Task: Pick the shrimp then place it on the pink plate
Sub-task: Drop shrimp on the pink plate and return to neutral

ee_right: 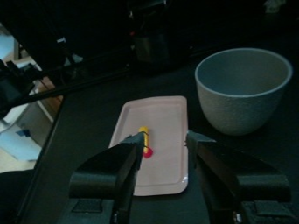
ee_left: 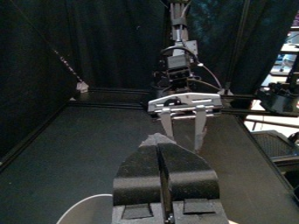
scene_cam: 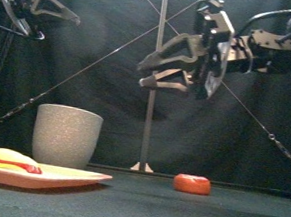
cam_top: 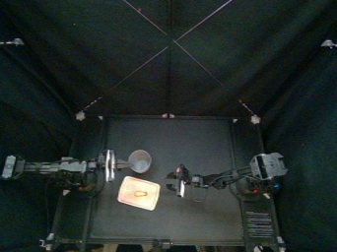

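The shrimp (scene_cam: 14, 160), a yellow and red toy, lies on the pink plate (scene_cam: 75, 177) at the table's front left. From above, the shrimp (cam_top: 138, 195) sits near the middle of the plate (cam_top: 128, 183). My right gripper (scene_cam: 150, 74) hangs open in the air, to the right of the plate and well above the table, with nothing between its fingers. In the right wrist view the shrimp (ee_right: 145, 142) and plate (ee_right: 165, 114) show between and past the open right gripper (ee_right: 163, 144). My left gripper (ee_left: 163, 171) is shut and empty, held high at the left (scene_cam: 64, 11).
A tall grey speckled cup (scene_cam: 66, 135) stands just behind the plate, seen from above as the cup (cam_top: 141, 158) between the two grippers. A small red round toy (scene_cam: 192, 184) rests on the table right of the middle, below the right arm.
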